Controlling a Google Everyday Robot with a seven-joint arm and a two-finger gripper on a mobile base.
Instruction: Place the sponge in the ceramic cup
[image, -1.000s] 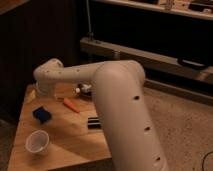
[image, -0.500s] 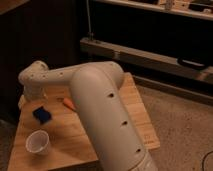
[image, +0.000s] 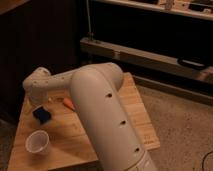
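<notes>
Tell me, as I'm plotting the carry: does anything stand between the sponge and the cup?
Nothing visible does. Only bare table separates sponge and cup. The carrot lies off to the side; the gripper is just behind the sponge.

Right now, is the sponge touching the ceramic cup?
Apart. The camera view shows bare table between the sponge and the ceramic cup, which stands nearer the camera. The gripper hangs close by the sponge's far side.
</notes>
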